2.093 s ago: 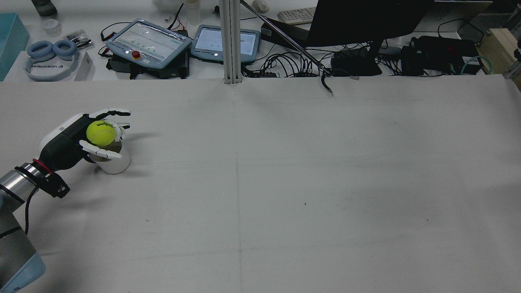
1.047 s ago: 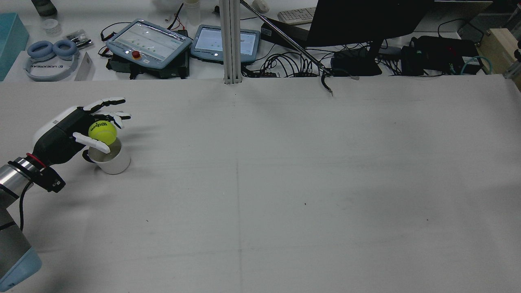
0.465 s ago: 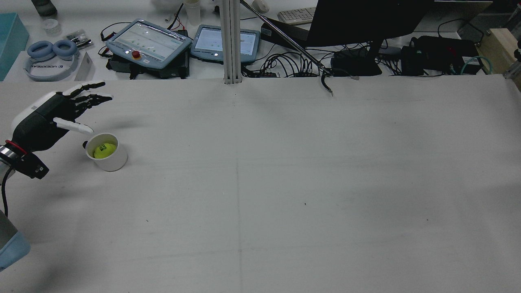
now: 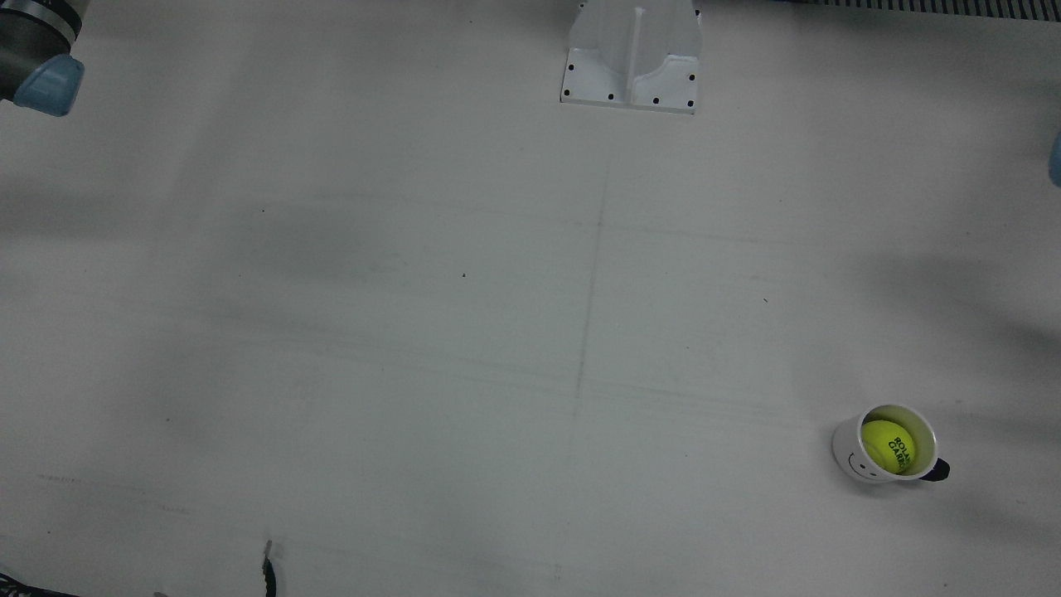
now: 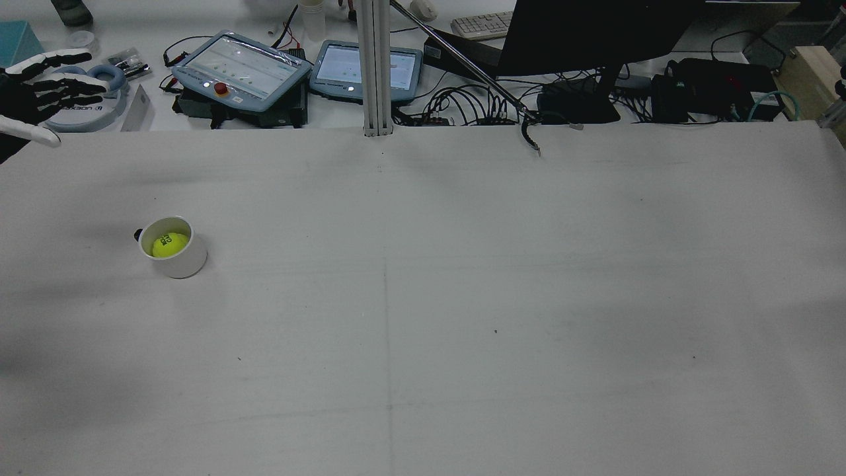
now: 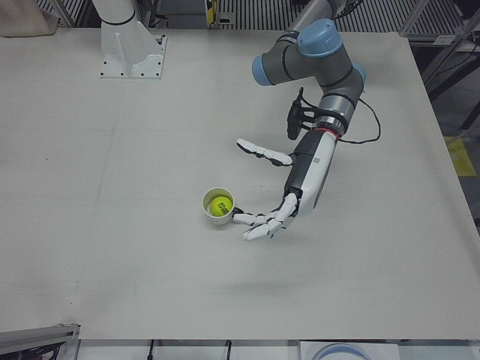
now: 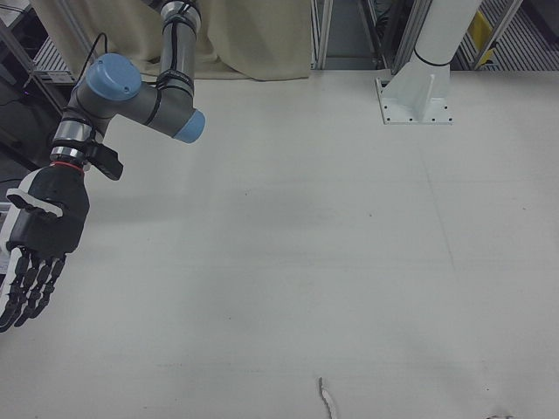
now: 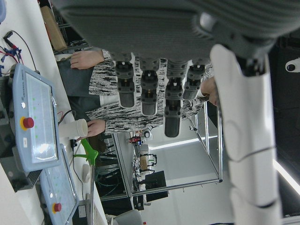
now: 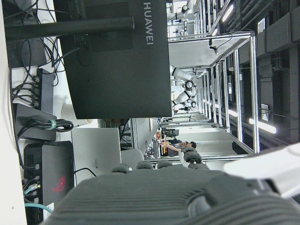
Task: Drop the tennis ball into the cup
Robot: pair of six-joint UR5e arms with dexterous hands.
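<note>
Yellow ball (image 6: 219, 207) sits in your cup (image 6: 217, 219) well away from the left hand (image 6: 281, 191), fingers spread, empty.

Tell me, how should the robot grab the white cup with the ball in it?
Probably by its outer wall, from the side. The cup stands upright with the tennis ball filling its mouth, so fingers cannot go inside. Its small dark handle looks too small to hook. The left hand is open, well away from the cup.

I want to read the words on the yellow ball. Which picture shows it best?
The front view: it looks almost straight down into the cup, so the tennis ball and its black lettering show. The rear and left-front views show it smaller; the others miss it.
</note>
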